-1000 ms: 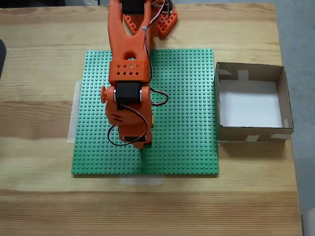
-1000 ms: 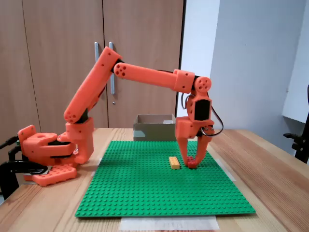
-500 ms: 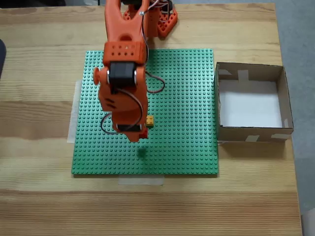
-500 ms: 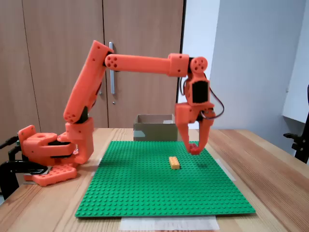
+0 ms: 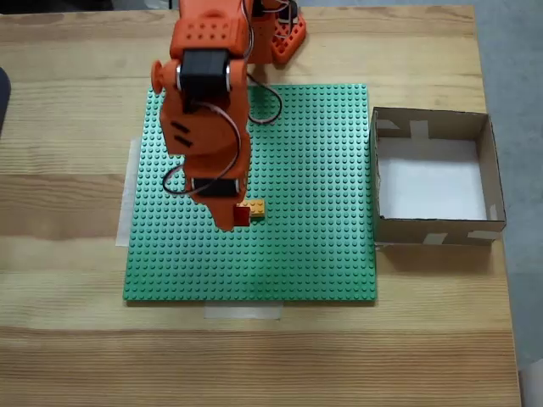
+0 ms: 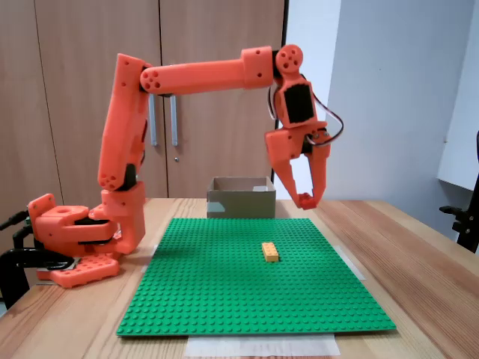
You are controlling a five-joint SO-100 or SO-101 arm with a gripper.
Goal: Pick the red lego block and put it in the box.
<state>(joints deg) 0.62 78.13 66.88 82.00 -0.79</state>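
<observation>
Now the gripper (image 6: 305, 200) has lifted up high, its fingers pinching the red lego block (image 5: 241, 215), so next it can carry it to the box (image 5: 433, 124).

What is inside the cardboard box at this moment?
Nothing: the box shows only its bare white floor from above. The red lego block is in the gripper, above the green baseplate.

A studded green plastic baseplate (image 5: 314, 170) is laid on a grained wooden table (image 5: 68, 339) (matt finish). The box (image 5: 492, 170) is made of brown cardboard, patched with pale tape.
</observation>
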